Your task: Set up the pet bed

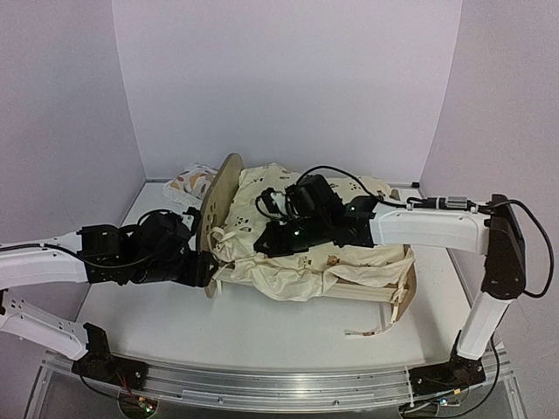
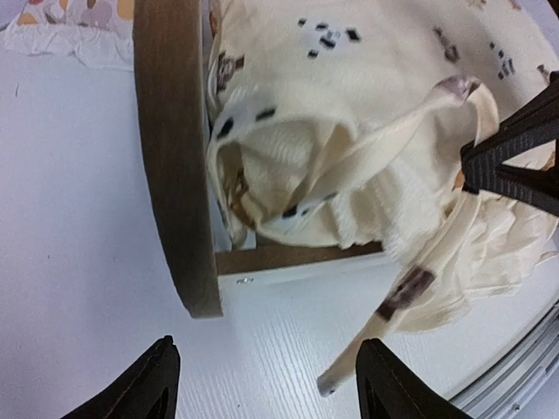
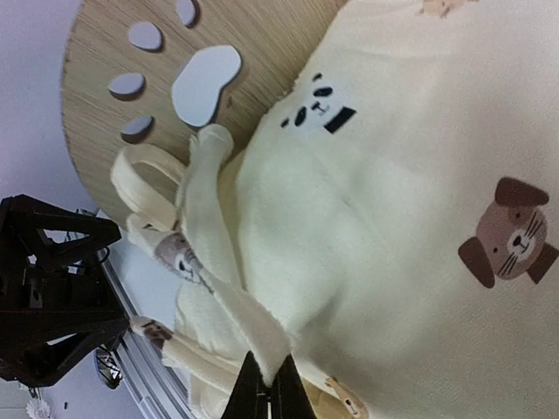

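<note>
The pet bed stands on the table, straight ahead of my left gripper and underneath my right gripper. The cream animal-print quilt is heaped over the bed frame and spills over the side rail that faces my bases.

Through my left wrist camera, the rounded end board stands on edge just beyond my fingertips, and the rail runs away from it toward my other arm. My left gripper is released. Its jaws are spread wide above the bare table with nothing between them. A loose tie of the quilt sticks out in the air just ahead of one finger.

My right gripper is clenched on a strip of the quilt, and the cloth rises in a narrow fold into my closed fingertips. Beyond it I see the end board with its paw-print cutouts.

A small leaf-print pillow lies on the table past that end board, on the same side of it as my left gripper.
</note>
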`<state>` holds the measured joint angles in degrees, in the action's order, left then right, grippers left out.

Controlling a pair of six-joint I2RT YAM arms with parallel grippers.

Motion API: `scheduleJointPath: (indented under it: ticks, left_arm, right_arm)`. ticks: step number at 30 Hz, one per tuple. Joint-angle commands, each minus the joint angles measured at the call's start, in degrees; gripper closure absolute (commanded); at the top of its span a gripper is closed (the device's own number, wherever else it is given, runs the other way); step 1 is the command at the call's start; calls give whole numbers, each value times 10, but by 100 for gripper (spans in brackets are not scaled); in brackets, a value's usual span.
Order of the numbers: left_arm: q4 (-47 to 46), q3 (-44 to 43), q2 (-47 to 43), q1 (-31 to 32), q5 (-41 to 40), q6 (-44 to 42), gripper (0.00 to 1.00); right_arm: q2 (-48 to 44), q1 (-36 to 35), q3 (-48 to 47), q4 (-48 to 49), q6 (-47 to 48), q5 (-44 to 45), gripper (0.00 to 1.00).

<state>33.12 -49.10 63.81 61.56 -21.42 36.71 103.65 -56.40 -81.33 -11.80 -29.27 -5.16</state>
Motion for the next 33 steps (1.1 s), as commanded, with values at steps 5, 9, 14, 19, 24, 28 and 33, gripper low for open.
scheduleJointPath:
  ticks: [5, 9, 14, 19, 24, 28, 33]
  left_arm:
    - [-27, 46, 45, 1, 45, 48, 30]
    - [-37, 57, 63, 1, 40, 56, 33]
    - [-44, 53, 67, 1, 20, 50, 39]
    - [-37, 28, 77, 1, -19, 25, 43]
    - [-3, -8, 71, 1, -55, 13, 48]
    - [-15, -20, 48, 1, -61, -12, 53]
    - [-23, -41, 59, 1, -76, -36, 57]
  right_arm:
    - [22, 6, 22, -9, -29, -23, 100]
    - [6, 12, 43, -14, -29, -35, 100]
    - [-52, 21, 88, -21, -32, -60, 100]
    - [-94, 24, 105, -48, -23, -55, 95]
    - [-119, 25, 107, -67, -19, -62, 73]
    - [-114, 12, 99, -67, 0, -171, 60]
    - [-97, -46, 77, -67, 50, -202, 54]
